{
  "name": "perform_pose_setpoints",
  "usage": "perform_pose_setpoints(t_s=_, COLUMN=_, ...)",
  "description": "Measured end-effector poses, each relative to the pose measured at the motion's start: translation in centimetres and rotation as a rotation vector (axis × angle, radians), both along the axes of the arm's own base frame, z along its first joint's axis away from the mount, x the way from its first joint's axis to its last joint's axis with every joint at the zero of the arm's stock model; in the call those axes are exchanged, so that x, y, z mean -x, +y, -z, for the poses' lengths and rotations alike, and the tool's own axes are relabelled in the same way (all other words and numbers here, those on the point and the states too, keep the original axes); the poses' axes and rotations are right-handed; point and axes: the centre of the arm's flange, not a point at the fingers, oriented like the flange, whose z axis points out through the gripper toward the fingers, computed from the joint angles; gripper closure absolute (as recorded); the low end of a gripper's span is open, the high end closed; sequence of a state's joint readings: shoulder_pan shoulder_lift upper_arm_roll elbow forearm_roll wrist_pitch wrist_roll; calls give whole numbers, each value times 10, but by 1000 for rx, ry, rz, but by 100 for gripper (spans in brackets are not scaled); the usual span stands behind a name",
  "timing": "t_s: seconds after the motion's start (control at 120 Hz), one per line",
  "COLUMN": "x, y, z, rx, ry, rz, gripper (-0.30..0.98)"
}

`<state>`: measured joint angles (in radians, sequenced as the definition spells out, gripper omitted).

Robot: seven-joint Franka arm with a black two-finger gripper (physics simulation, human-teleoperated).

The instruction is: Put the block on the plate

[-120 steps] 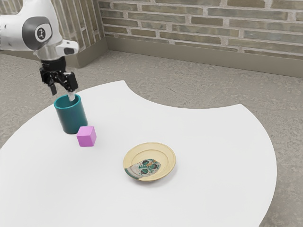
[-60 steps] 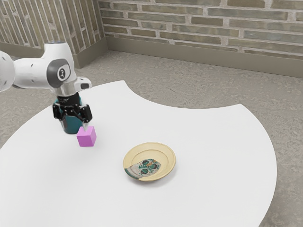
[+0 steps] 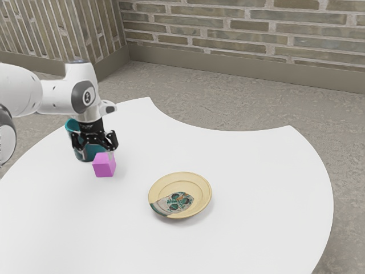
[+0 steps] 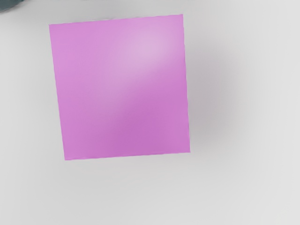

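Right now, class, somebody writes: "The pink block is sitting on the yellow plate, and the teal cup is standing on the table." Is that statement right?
Not quite. The exterior view shows the pink block sitting on the white table, off the yellow plate. The teal cup is indeed standing on the table.

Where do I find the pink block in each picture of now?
Exterior view: the pink block is toward the exterior view's left, by the teal container.
Wrist view: the block is the large pink square covering the picture's centre.
Shared landmark: the teal container, apparently the dark corner piece in the wrist view.
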<state>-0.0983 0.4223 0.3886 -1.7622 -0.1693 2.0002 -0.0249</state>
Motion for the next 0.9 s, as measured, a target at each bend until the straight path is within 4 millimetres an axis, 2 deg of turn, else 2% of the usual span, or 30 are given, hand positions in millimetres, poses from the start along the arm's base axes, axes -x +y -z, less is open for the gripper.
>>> perform_pose_setpoints(t_s=0.392, x=-21, y=11, z=37, rx=7, ry=17, rz=-42, gripper=0)
perform_pose_setpoints(t_s=0.708, x=-26, y=19, z=58, rx=19, ry=34, rz=-58, gripper=0)
perform_pose_setpoints(t_s=0.792, x=-27, y=20, z=62, rx=19, ry=38, rz=-60, gripper=4)
perform_pose_setpoints(t_s=0.9, x=-27, y=23, z=65, rx=17, ry=40, rz=-64, gripper=16)
